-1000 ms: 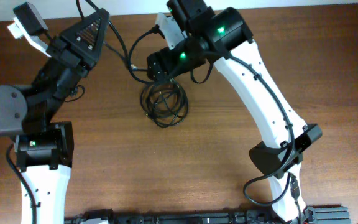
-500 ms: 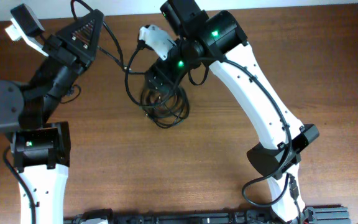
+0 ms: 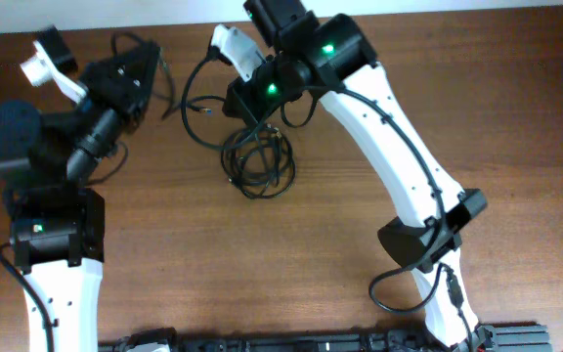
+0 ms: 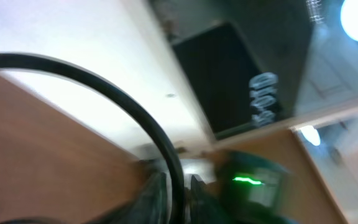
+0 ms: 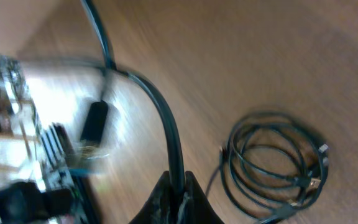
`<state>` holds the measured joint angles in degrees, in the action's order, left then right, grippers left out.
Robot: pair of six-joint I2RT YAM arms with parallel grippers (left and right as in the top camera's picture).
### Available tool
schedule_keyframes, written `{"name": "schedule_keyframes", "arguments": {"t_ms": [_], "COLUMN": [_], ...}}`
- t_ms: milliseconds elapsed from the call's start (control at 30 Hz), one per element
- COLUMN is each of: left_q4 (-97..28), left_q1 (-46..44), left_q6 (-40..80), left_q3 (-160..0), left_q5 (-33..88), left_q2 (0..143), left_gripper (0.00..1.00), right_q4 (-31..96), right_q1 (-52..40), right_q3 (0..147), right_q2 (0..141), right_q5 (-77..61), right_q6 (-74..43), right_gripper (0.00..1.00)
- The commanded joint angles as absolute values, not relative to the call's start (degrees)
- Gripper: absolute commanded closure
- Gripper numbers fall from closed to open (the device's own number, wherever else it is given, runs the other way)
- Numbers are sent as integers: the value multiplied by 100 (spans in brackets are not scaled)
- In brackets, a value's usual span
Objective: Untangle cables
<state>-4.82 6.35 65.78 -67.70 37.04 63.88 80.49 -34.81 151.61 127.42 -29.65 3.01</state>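
Right pincer (image 5: 174, 182) tight on cable (image 5: 168, 123)

The cables (image 3: 258, 164) are black. The table (image 3: 516, 147) is reddish-brown wood with a fine grain. The left arm (image 3: 62, 284) and right arm (image 3: 399, 161) are white with black joints, and each shows small green lights. Past the far edge, the wall (image 3: 516, 5) is white.
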Motion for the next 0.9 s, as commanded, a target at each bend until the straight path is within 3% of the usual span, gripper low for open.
{"name": "schedule_keyframes", "arguments": {"t_ms": [0,100,233,300,400,600,667,800,867], "left_q4": [-1212,-1411,-1894,-1933,-1831,-200,-530,-1435,-1597], "left_q1": [672,670,670,666,666,666,666,666,666], "left_q6": [5767,5188,4591,3782,3658,3581,2359,624,-178], "left_q3": [-6781,-6781,-6781,-6781,-6783,-6783,-6781,-6779,-6777], "left_q5": [3205,3214,3212,3221,3476,5043,5290,5841,6740], "left_q2": [6372,6377,6377,6377,6359,6055,6051,6171,6191], "left_gripper": [48,18,7,5,4,2,14,14,14], "right_q4": [8075,7815,6958,6976,7419,7762,7760,7758,7762], "right_q1": [-3433,-3395,-3365,-3367,-3367,-3378,-3378,-3378,-3378], "right_q3": [15760,15939,15979,15979,15954,15804,15804,15804,15804], "right_q2": [11926,11413,10722,10582,10680,11260,11428,11430,11430], "right_q5": [-3044,-2963,-2115,-1927,-1551,-2416,-2904,-4156,-4335], "right_q6": [-491,-923,-1863,-2045,-2045,-2047,-2047,-2047,-2049], "right_gripper": [96,96,96,96,96,96,96,96,96]}}
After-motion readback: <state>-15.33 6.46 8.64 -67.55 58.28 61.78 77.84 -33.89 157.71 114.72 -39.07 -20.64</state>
